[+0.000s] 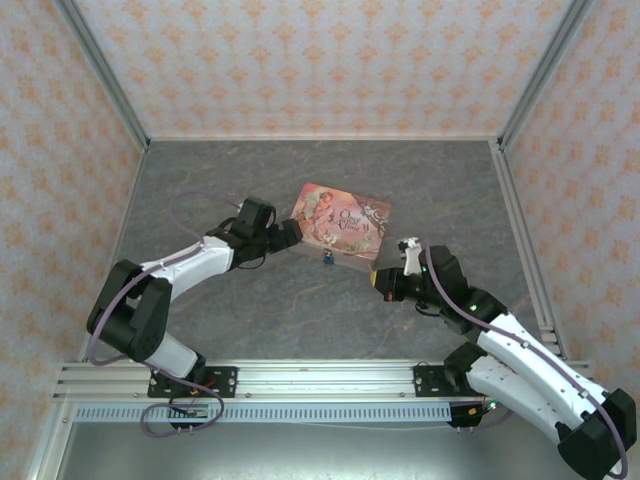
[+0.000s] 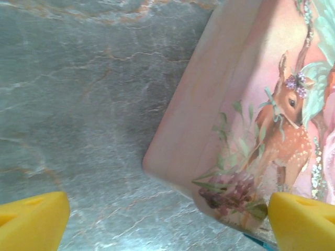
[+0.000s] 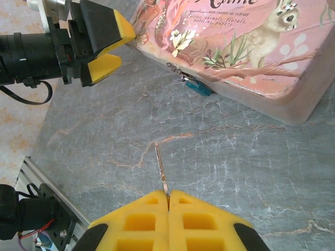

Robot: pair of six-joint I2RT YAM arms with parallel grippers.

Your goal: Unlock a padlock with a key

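Observation:
The tiny blue padlock [image 1: 328, 257] hangs at the clasp on the near side of a pink illustrated tin [image 1: 340, 222]. In the right wrist view the padlock [image 3: 198, 87] sits under the tin's front edge. My right gripper [image 3: 168, 201] is shut on a thin metal key [image 3: 161, 168] whose blade points toward the padlock, still a good gap away above the table. My left gripper [image 2: 167, 225] stands open, its yellow pads [image 2: 32, 220] either side of the tin's near-left corner [image 2: 172, 157]. A blue sliver of the padlock [image 2: 260, 242] shows beside its right pad.
The grey marbled table [image 1: 250, 310] is walled by patterned panels [image 1: 320, 60] on three sides. An aluminium rail [image 1: 320, 378] runs along the near edge by the arm bases. The left arm [image 1: 190, 265] and right arm [image 1: 480, 320] angle inward toward the tin.

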